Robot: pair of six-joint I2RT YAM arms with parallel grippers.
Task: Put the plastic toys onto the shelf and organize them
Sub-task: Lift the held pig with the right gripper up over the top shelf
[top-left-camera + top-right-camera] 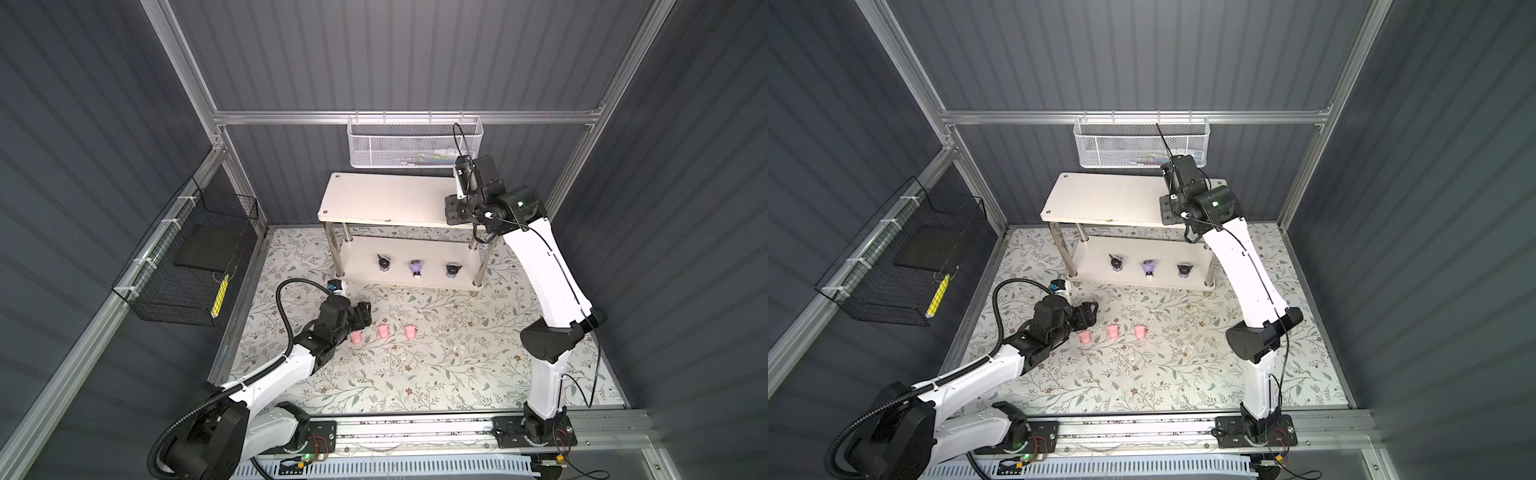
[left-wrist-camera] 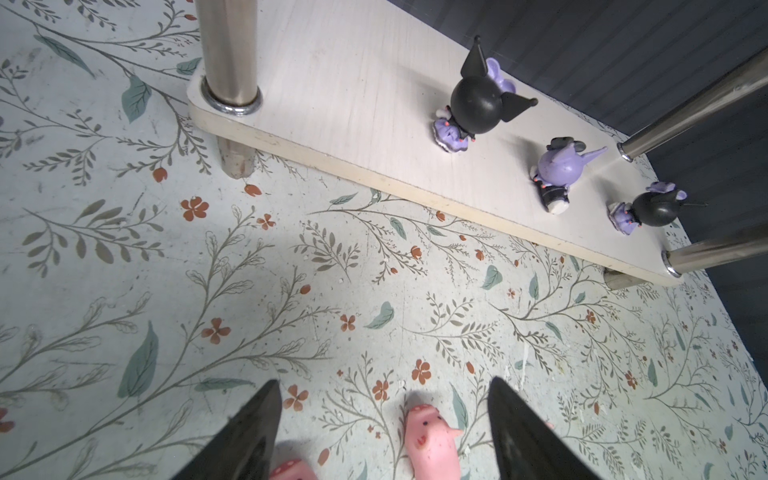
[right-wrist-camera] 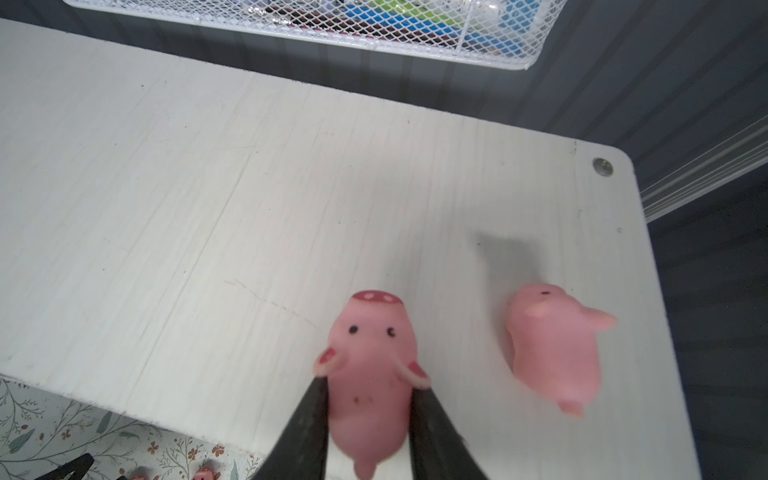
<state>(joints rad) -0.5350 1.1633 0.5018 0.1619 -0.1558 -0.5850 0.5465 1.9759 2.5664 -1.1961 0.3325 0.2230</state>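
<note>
R pincer (image 3: 370,386) clamps a pig (image 3: 370,345) over shelf (image 3: 208,187) top, 2nd pig (image 3: 552,345) lying just beside; L pincer (image 2: 384,381) wide, nothing btw its jaws.

In both top views the right arm's wrist hides from us the pig (image 3: 370,357) in the right hand (image 3: 370,386) and its neighbour (image 3: 552,345) on the shelf (image 1: 374,199). A picture edge cuts another pig (image 2: 291,471). We cannot make out the mesh basket's (image 3: 291,31) contents.

Dark ribbed walls (image 1: 415,54) surround a floral-patterned floor (image 1: 415,374).
</note>
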